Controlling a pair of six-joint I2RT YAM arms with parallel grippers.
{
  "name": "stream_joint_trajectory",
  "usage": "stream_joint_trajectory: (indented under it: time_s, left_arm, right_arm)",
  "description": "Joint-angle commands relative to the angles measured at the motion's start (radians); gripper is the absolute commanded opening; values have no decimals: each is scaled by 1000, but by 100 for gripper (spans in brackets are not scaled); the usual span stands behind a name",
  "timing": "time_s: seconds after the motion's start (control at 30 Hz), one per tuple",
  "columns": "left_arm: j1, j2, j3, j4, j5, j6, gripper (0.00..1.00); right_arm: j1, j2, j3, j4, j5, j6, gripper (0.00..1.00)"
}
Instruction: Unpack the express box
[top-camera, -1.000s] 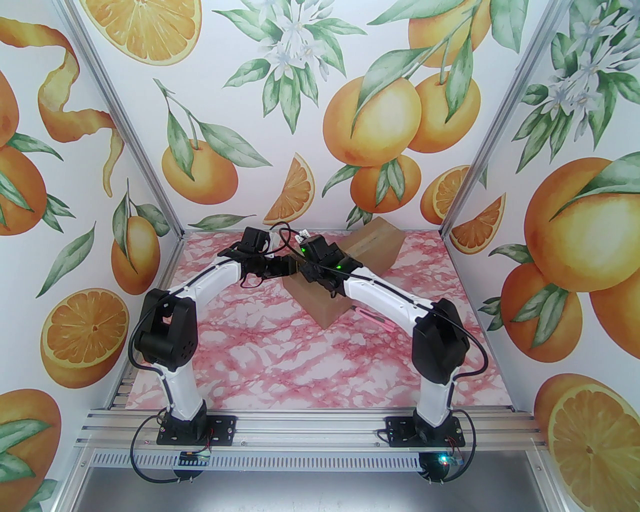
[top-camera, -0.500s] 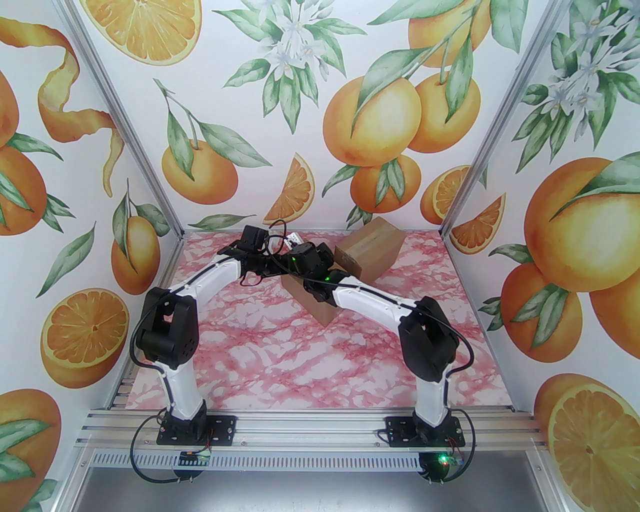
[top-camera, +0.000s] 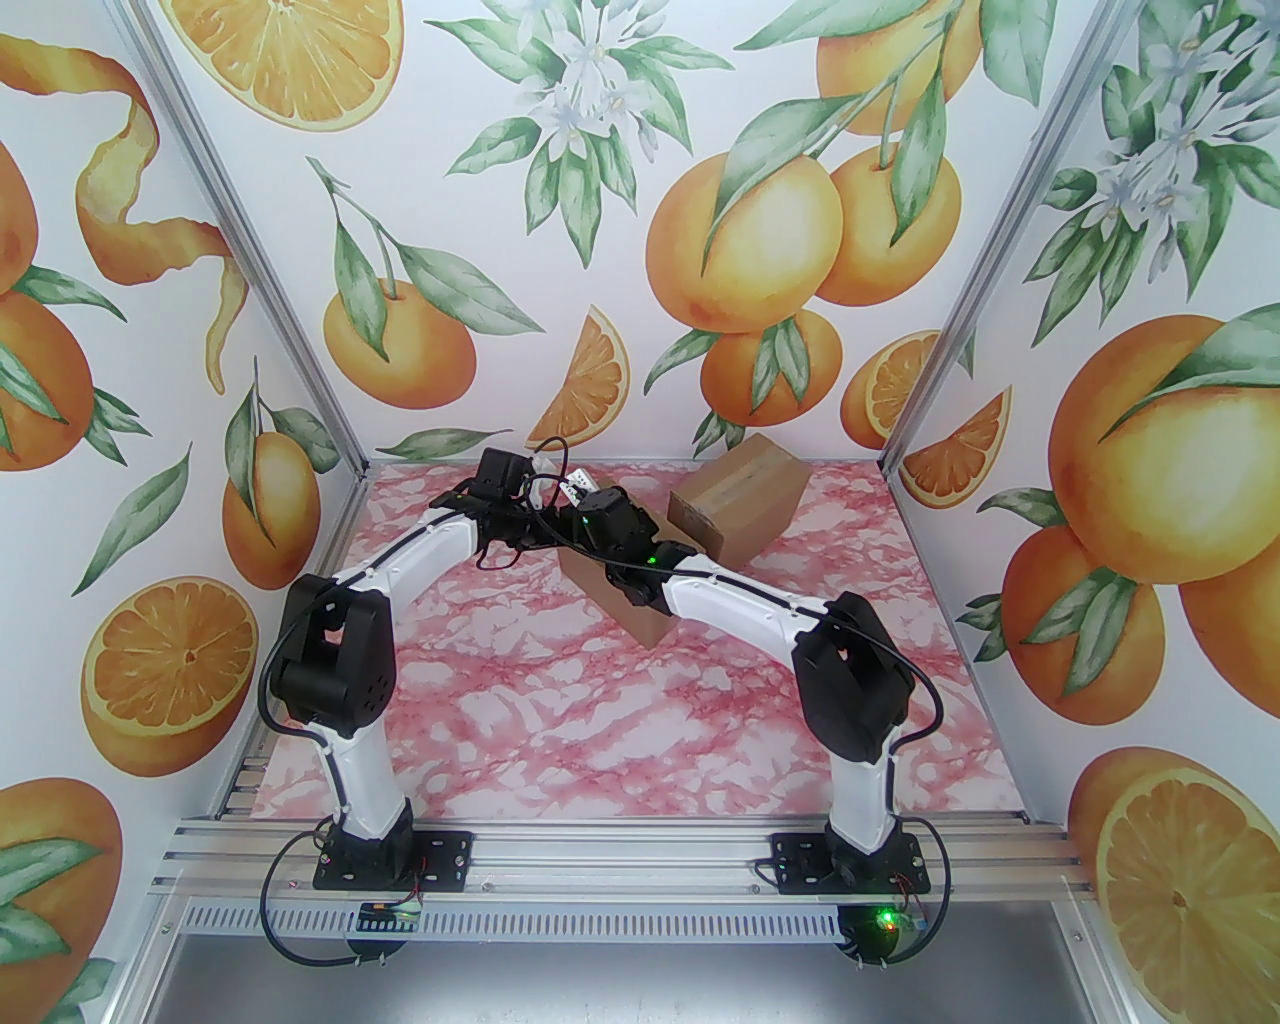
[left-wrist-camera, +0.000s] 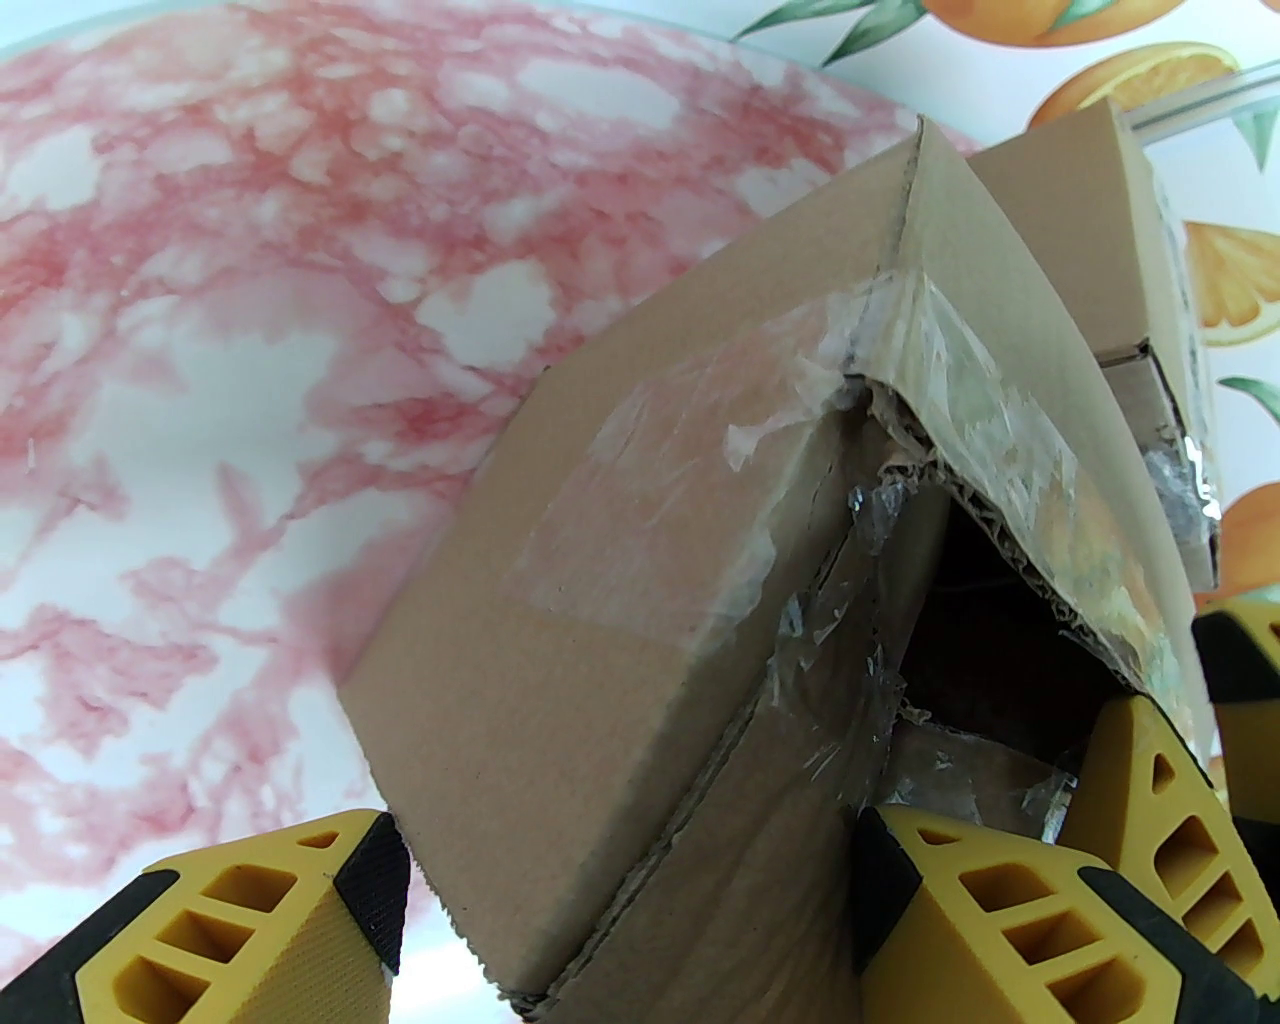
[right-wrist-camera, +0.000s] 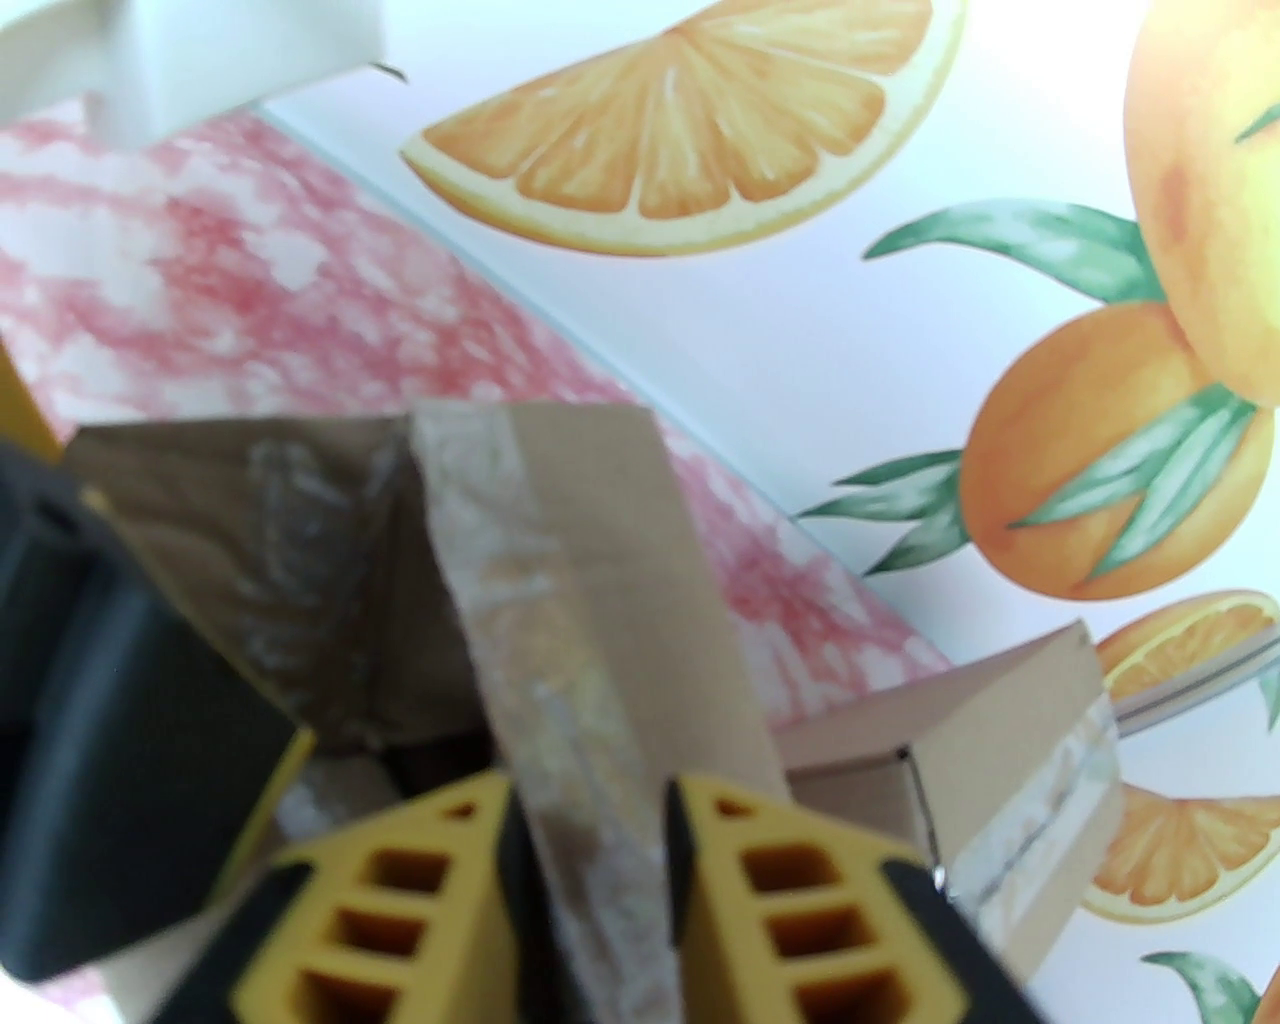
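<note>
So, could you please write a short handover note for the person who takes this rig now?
Left gripper: jaws wide around a corner of the near box; whether they press it is unclear.
Right gripper: shut on the taped flap of that box.
Second box: behind it, far right on the table, looks closed.
Done: tape torn, end gaping.
To do: pull the flaps open, take out the contents.

Express box (top-camera: 645, 622) at back centre of the table (top-camera: 600, 740), second box (top-camera: 745, 490) just behind, to its right
</note>
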Motion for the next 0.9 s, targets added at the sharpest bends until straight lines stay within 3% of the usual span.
stream_joint_trajectory:
  time_s: [0.0,0.3,0.63,0.87]
  left_arm:
    - [30,10,-23,-36,-14,42,75]
    - [71,-78,-120,134,90,33,78]
    - [85,-30,-106,141,92,22,78]
    - [100,-24,-160,127,63,49,77]
  right_arm:
    - [-7,-6,37,17,11,4,24]
    - [-16,-8,83,-45,-56,38,18]
    - [-20,6,118,-82,-87,85,15]
    - [-70,-21,195,-176,-179,195,15]
